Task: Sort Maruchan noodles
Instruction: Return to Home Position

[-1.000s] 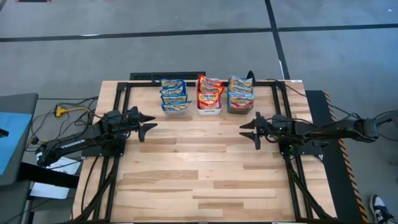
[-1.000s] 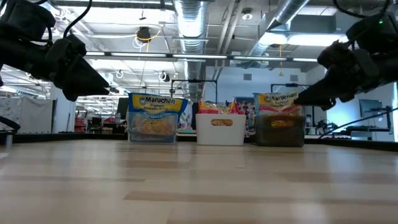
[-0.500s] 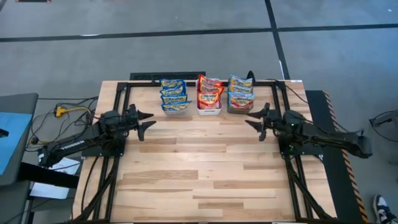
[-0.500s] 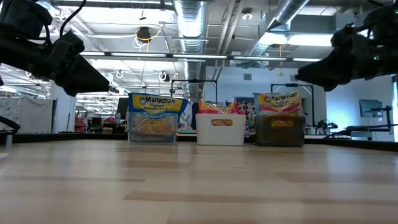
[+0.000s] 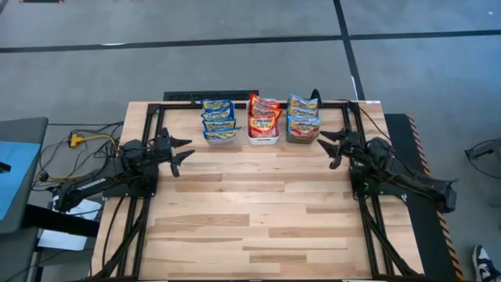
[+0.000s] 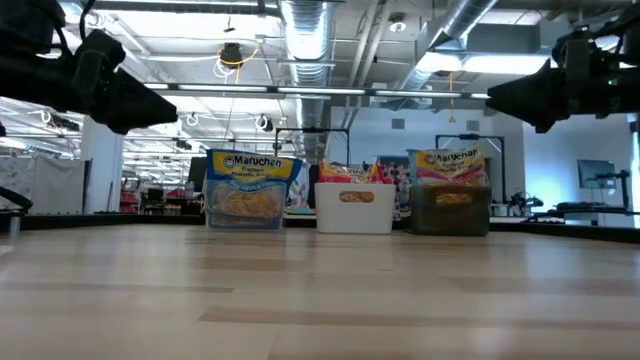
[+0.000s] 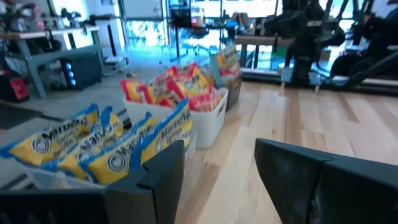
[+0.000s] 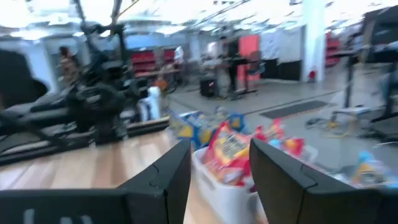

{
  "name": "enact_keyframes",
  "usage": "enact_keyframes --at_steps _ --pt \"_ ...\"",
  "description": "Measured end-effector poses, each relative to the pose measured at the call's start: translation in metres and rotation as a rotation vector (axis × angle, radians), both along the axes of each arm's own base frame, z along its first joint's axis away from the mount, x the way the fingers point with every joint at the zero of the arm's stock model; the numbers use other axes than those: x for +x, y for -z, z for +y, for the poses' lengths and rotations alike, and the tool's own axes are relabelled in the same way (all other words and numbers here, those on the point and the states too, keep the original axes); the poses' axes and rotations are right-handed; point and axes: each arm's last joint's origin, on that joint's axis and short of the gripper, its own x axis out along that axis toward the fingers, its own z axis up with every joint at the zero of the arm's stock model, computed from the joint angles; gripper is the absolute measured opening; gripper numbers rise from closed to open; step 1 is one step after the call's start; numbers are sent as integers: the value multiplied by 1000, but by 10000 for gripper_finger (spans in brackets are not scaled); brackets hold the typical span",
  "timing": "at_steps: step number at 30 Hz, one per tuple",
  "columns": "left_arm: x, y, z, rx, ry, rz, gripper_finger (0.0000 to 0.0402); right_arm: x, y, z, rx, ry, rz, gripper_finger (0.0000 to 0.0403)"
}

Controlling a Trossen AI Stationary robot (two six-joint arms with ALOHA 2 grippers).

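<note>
Noodle packets (image 6: 245, 190) all sit in three bins lined up at the far edge of the table (image 5: 258, 227), standing on edge in rows. Blue packets (image 5: 219, 121) are in the clear bin (image 5: 221, 142) on the left, red packets (image 5: 264, 117) in the white bin (image 5: 263, 139) in the middle, and light blue and orange packets (image 5: 303, 117) in the dark bin (image 5: 301, 139) on the right. One colour per bin as far as the high view shows, no mixing spotted. No loose packet lies on the bare wood in the high or low view, so sorting looks done. Judging by that, only parking the arms is left.

Left gripper (image 5: 186, 149) hovers above the table near the left side, just beside the clear bin and apart from it. Its fingers are spread and nothing is between them; the left wrist view shows bare gap and bins beyond. Right gripper (image 5: 329, 149) hovers on the right side, just beside the dark bin, not touching it. Its fingers are spread too and it holds nothing. In the low view both arms hang well above the table surface.
</note>
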Motion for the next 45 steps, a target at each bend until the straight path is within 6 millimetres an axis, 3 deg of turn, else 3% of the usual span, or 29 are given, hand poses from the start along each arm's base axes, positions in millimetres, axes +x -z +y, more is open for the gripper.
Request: enact_keyframes --at_steps 10,23,45 --pt "0 4 0 -69 -3 26 183 -3 9 -7 147 81 36 186" --pt "0 5 0 -169 -7 -12 183 -2 11 -7 157 85 70 186" --pt "0 5 0 -128 -5 8 183 -2 11 -7 158 82 73 186"
